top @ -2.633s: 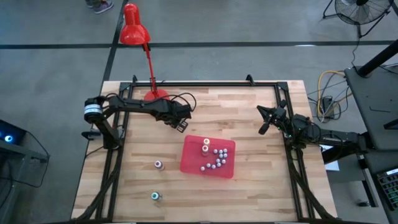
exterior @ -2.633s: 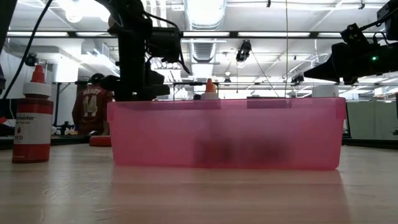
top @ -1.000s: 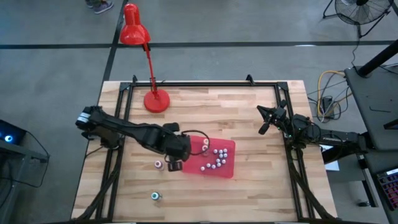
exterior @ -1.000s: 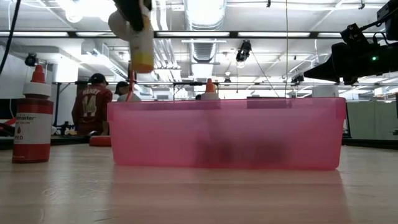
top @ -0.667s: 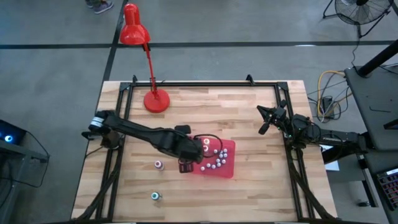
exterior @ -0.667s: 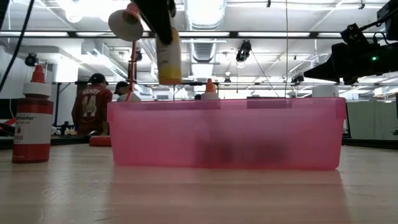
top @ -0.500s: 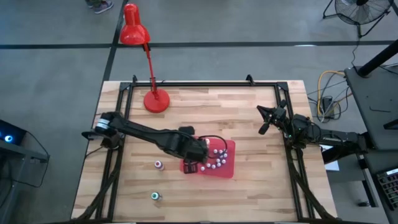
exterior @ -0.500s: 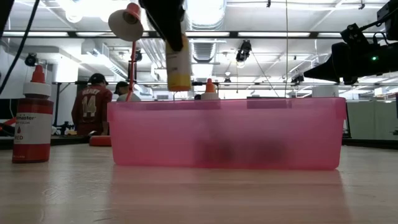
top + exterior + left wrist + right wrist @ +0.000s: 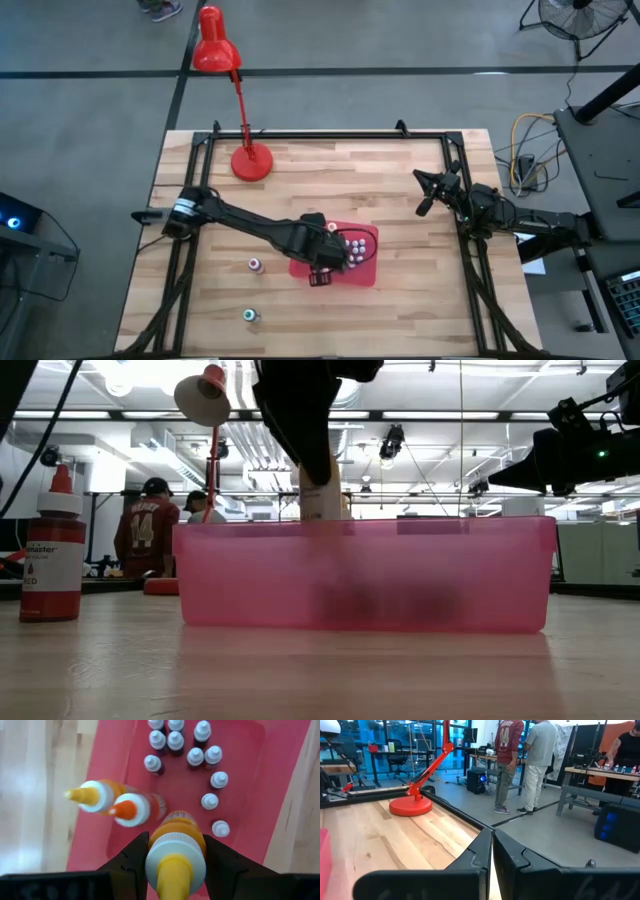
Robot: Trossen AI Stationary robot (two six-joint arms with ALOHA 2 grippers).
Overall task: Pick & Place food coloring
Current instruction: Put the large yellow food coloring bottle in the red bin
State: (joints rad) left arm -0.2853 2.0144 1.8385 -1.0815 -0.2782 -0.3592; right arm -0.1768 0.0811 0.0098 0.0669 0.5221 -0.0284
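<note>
Upright in the closed left hand [image 9: 174, 851], straight above the pink bin [image 9: 367, 272] beside two standing tall bottles [image 9: 131, 810], with the yellow-tipped bottle [image 9: 176, 857] long axis vertical; far off, right hand [image 9: 432, 194] shut, empty, at tabletop [image 9: 400, 180] edge.

The pink bin [image 9: 280, 780] contains eleven small white-capped bottles [image 9: 218, 779] and two tall orange bottles [image 9: 131, 809]; two bottles [image 9: 256, 265] stand outside on the table.
</note>
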